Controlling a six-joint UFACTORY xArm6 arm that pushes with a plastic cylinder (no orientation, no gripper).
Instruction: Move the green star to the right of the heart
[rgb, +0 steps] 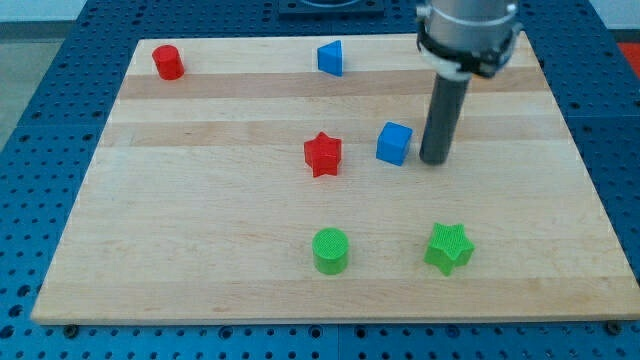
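Observation:
The green star (449, 248) lies near the view's bottom, right of centre, on the wooden board (200, 220). My tip (433, 160) rests on the board just right of the blue cube (394, 143), a small gap from it, and well above the green star. No heart-shaped block shows in this view; the rod and the arm's head at the view's top right may hide part of the board.
A red star (322, 154) lies left of the blue cube. A green cylinder (330, 250) lies left of the green star. A red cylinder (168, 62) stands at the top left and a blue triangular block (331, 58) at the top centre.

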